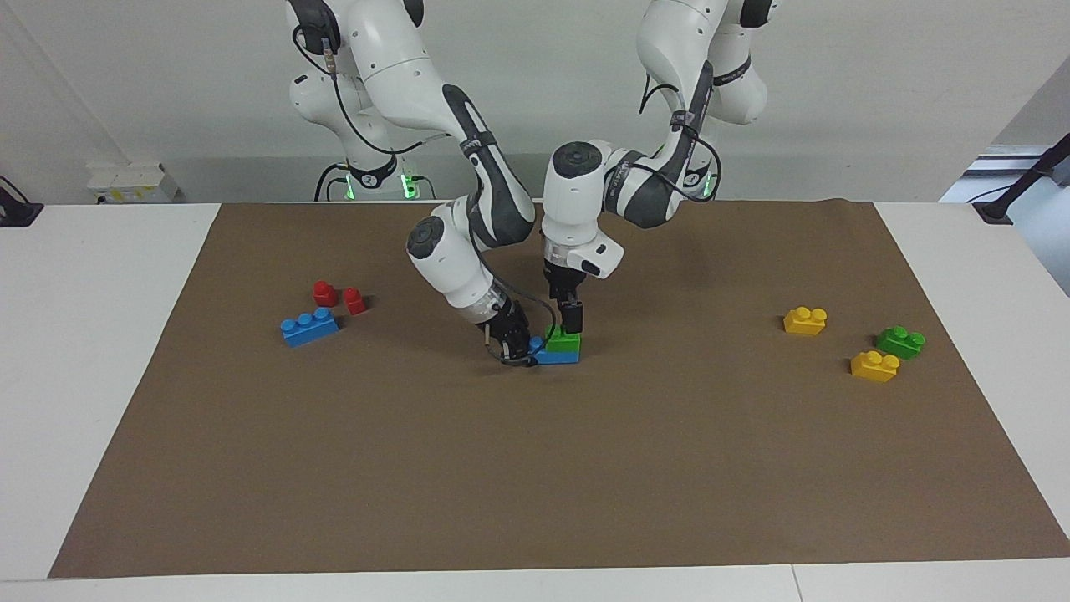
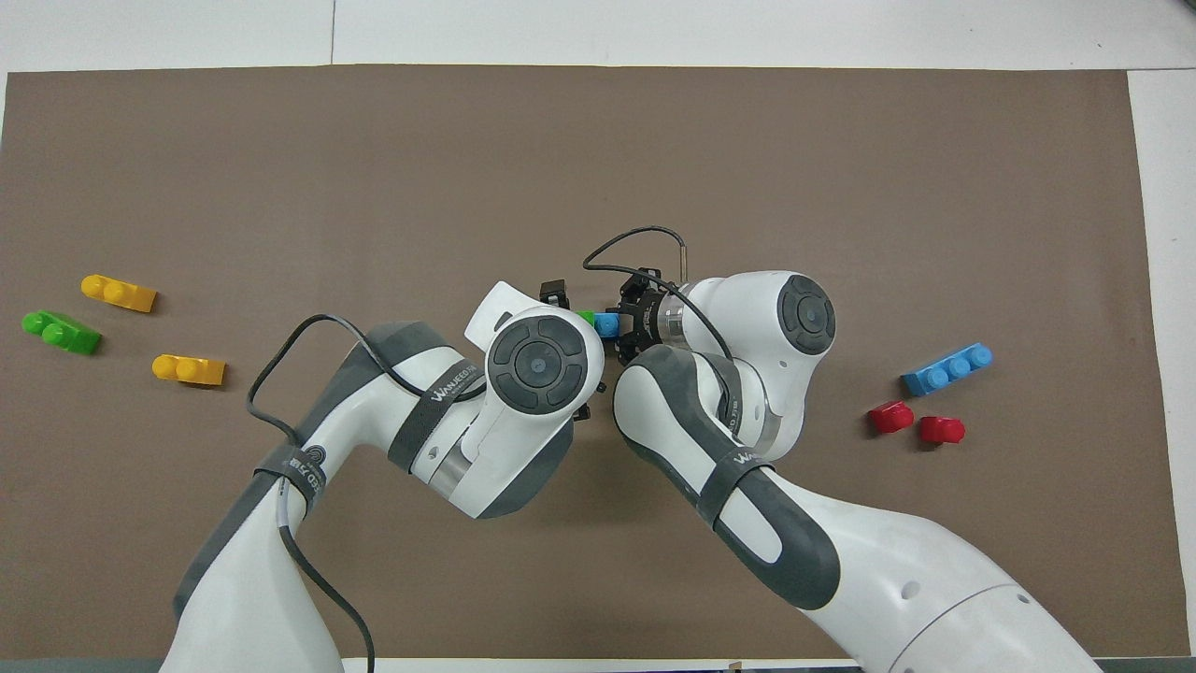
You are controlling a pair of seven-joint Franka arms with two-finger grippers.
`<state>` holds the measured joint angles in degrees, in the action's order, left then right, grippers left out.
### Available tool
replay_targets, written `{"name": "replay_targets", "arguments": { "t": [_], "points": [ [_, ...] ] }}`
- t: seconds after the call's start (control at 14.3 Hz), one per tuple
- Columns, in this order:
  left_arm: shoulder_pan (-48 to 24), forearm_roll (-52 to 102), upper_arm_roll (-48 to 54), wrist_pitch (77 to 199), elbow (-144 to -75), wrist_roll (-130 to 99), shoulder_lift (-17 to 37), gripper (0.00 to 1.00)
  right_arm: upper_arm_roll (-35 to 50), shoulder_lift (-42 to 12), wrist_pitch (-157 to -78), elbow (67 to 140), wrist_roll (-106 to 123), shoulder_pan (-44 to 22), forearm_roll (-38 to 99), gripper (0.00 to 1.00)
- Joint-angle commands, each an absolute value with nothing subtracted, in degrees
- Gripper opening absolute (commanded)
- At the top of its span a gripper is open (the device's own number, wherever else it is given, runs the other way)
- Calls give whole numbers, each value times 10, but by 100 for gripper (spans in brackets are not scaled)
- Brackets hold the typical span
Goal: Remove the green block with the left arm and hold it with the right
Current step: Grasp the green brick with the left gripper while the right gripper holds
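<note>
- Green block (image 1: 564, 341) is beneath open left gripper (image 1: 572, 328).
- Blue brick (image 1: 555, 356) beneath is clamped by right gripper (image 1: 520, 344).
- Lifting straight upward is advised.

Green block (image 1: 564, 342) on blue brick (image 1: 555, 356)

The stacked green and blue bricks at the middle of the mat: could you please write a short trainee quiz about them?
1. True or false: the green block sits on a blue brick.
2. Which gripper is at the blue brick's end, low at the mat: left or right?
3. How many yellow bricks lie beside the spare green brick?

Key: 1 true; 2 right; 3 two.
</note>
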<state>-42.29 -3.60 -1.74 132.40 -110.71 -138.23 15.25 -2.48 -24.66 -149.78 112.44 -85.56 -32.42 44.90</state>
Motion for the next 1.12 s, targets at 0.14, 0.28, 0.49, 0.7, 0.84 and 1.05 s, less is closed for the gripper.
{"name": "replay_targets", "arguments": {
  "t": [0.14,0.28,0.49,0.7,0.84,1.05],
  "points": [
    [-429,-52,-25,1286,-1088,-1367,155,100,-25,-243,-1517,1132,-855,-329,467,0],
    [-429,-52,-25,1262,-1087,-1343,146,100,-25,-243,-1517,1132,-855,-329,467,0],
    [-418,-51,-25,1267,-1085,-1337,141,100,-25,-243,-1521,1132,-855,-329,466,0],
    [-417,-51,-25,1278,-1085,-1338,142,100,-25,-243,-1526,1132,-855,-330,466,0],
    [-417,-51,-25,1300,-1086,-1342,146,100,-25,-243,-1527,1132,-855,-330,467,0],
    [-422,-51,-26,1323,-1088,-1353,160,100,-25,-243,-1528,1135,-854,-330,466,0]
  ]
}}
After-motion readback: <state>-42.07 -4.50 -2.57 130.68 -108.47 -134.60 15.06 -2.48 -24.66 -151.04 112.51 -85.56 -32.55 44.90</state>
